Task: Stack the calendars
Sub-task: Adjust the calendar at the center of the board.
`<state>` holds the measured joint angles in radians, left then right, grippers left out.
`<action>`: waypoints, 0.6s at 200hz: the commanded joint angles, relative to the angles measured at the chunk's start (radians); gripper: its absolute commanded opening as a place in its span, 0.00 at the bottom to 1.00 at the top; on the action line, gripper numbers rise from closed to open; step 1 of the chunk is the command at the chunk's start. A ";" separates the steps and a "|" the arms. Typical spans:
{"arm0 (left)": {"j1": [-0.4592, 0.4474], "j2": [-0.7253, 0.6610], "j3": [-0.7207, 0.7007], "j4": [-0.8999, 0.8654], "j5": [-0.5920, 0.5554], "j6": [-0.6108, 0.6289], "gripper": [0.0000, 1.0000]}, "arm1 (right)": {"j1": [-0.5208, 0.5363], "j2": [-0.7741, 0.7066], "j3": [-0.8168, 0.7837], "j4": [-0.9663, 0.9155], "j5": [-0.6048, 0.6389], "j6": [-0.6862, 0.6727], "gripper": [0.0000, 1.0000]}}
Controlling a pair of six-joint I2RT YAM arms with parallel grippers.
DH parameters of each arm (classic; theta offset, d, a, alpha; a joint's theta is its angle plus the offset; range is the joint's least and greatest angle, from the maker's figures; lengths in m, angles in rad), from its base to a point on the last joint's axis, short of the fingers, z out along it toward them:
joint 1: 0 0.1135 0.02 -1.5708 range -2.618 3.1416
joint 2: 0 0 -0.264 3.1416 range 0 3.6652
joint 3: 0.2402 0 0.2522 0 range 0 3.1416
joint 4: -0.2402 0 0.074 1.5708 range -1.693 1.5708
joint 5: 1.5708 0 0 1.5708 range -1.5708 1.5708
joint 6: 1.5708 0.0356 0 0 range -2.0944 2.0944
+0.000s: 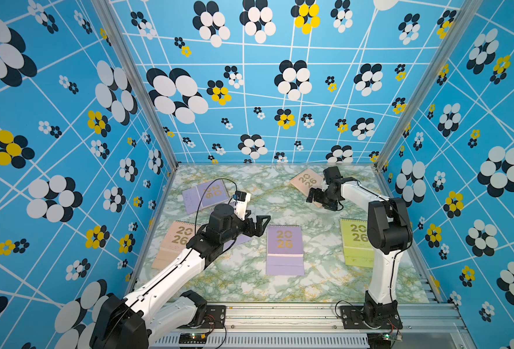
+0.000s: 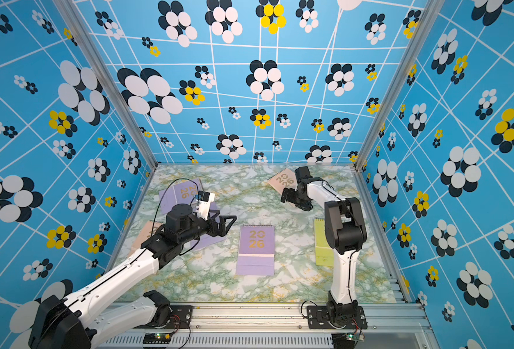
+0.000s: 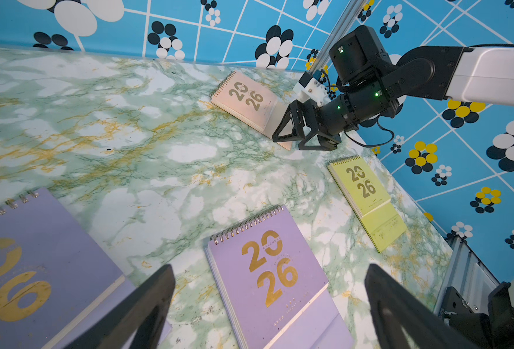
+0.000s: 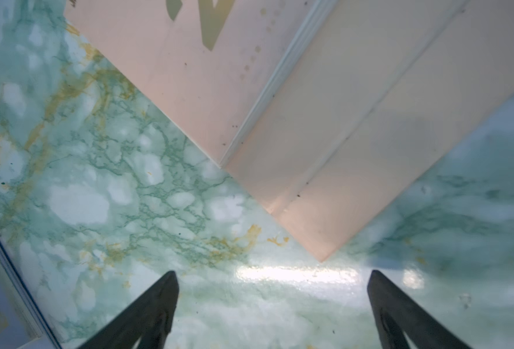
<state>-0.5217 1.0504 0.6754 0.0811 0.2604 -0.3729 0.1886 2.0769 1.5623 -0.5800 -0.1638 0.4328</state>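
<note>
The right gripper (image 3: 289, 142), wide open and empty, hovers just short of the corner of the far peach calendar (image 3: 246, 99) (it lies flat). One jaw should slip under that edge before closing. The left gripper (image 1: 263, 225), likewise open and empty, hangs by the middle lavender calendar (image 1: 284, 244).

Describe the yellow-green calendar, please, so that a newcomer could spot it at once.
On the green marbled table, look along the side where the right arm stands. Partly hidden behind that arm lies the yellow-green calendar. Only it has that colour: the nearest ones are a lavender calendar and a peach-pink calendar.
</note>
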 commanded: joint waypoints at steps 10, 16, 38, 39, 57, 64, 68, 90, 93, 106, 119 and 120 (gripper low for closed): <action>0.013 -0.007 -0.005 -0.001 -0.018 0.006 1.00 | -0.054 0.008 0.132 -0.055 0.019 -0.027 0.99; 0.012 -0.003 -0.004 0.000 -0.019 0.005 0.99 | -0.064 0.029 0.159 -0.056 0.023 -0.024 0.99; 0.014 0.008 -0.004 0.006 -0.026 -0.003 0.99 | -0.108 0.115 0.266 -0.077 0.018 -0.026 0.99; 0.013 0.008 -0.004 0.007 -0.026 -0.003 1.00 | -0.109 0.123 0.274 -0.078 0.018 -0.027 0.99; 0.014 0.014 0.005 0.004 -0.027 -0.008 1.00 | -0.122 0.194 0.378 -0.109 0.016 -0.045 0.99; 0.014 0.016 0.007 0.001 -0.030 -0.007 0.99 | -0.127 0.221 0.419 -0.124 0.010 -0.051 0.99; 0.015 0.016 0.008 0.000 -0.031 -0.008 1.00 | -0.129 0.235 0.443 -0.130 0.006 -0.056 0.99; 0.015 0.014 0.010 -0.008 -0.039 -0.008 1.00 | -0.133 0.286 0.526 -0.141 0.007 -0.067 0.99; 0.014 0.014 0.010 -0.013 -0.041 -0.007 1.00 | -0.133 0.292 0.535 -0.141 0.008 -0.070 0.99; 0.015 0.014 0.010 -0.026 -0.050 -0.006 0.99 | -0.134 0.311 0.560 -0.144 0.020 -0.078 0.99; 0.014 0.010 0.007 -0.027 -0.048 -0.008 0.99 | -0.136 0.326 0.577 -0.143 0.025 -0.081 0.99; 0.014 0.009 0.006 -0.026 -0.049 -0.008 0.99 | -0.136 0.326 0.577 -0.143 0.026 -0.081 0.99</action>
<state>-0.5171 1.0630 0.6754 0.0734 0.2302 -0.3744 0.0502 2.3867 2.0846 -0.6800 -0.1585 0.3782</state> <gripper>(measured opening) 0.995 0.991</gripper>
